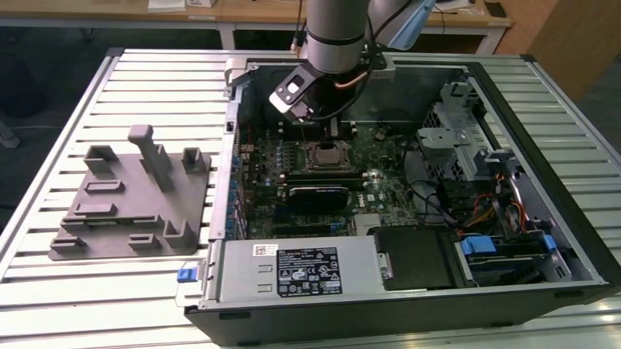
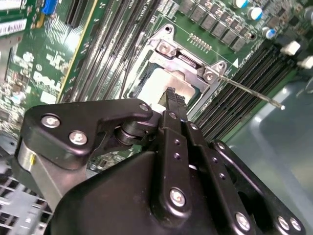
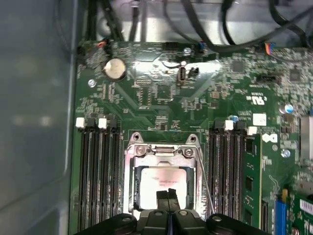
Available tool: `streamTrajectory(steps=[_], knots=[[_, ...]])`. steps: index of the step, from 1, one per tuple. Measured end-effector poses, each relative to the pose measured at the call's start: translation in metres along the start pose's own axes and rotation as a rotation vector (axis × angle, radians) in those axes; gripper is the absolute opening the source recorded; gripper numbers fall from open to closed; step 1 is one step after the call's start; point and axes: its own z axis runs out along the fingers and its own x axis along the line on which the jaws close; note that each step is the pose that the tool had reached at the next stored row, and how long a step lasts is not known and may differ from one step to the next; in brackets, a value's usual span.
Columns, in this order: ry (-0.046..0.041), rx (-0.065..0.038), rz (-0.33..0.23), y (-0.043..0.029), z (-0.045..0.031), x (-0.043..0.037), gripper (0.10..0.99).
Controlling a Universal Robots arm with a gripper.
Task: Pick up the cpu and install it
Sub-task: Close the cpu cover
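Black gripper (image 3: 167, 194), fingertips together, over square silvery (matte) cpu (image 3: 150, 180).

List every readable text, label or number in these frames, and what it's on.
Nothing is clear enough to quote.
Black label on the power supply: white print, too small to read.
White sticker next to it: too small to read.
Top of the cpu: faint print, blurred.
Motherboard markings: too small to read.
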Motion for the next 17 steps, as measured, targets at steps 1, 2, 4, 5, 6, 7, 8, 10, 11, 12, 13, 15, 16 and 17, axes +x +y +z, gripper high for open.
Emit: streamTrajectory(steps=[1,2,4,5,6,7,8,10,11,12,13,15,16,17], knots=[[0.0004,0.0,-0.018,0.0,0.0001,0.0,0.106],[0.0006,0.0,-0.036,0.0,0.0001,0.0,0.106],[0.001,0.0,-0.074,0.0,0.0002,0.0,0.106],[0.0011,0.0,-0.09,0.0,0.0003,0.0,0.106],[0.0014,0.001,-0.11,0.0,0.0004,0.0,0.106],[0.0017,0.001,-0.128,0.0,0.0004,0.0,0.106],[0.0019,0.001,-0.146,0.0,0.0005,0.0,0.106],[0.0023,0.001,-0.182,0.0,0.0006,0.0,0.106],[0.0022,0.001,-0.2,0.0,0.0007,0.0,0.106],[0.0019,0.001,-0.219,0.0,0.0008,0.0,0.106],[0.0012,0.001,-0.236,0.0,0.001,0.0,0.106],[-0.0002,0.002,-0.27,0.0,0.0012,0.0,0.106],[-0.0009,0.002,-0.286,0.0,0.0013,0.0,0.106],[-0.0014,0.002,-0.304,-0.0001,0.0014,0.0,0.106]])
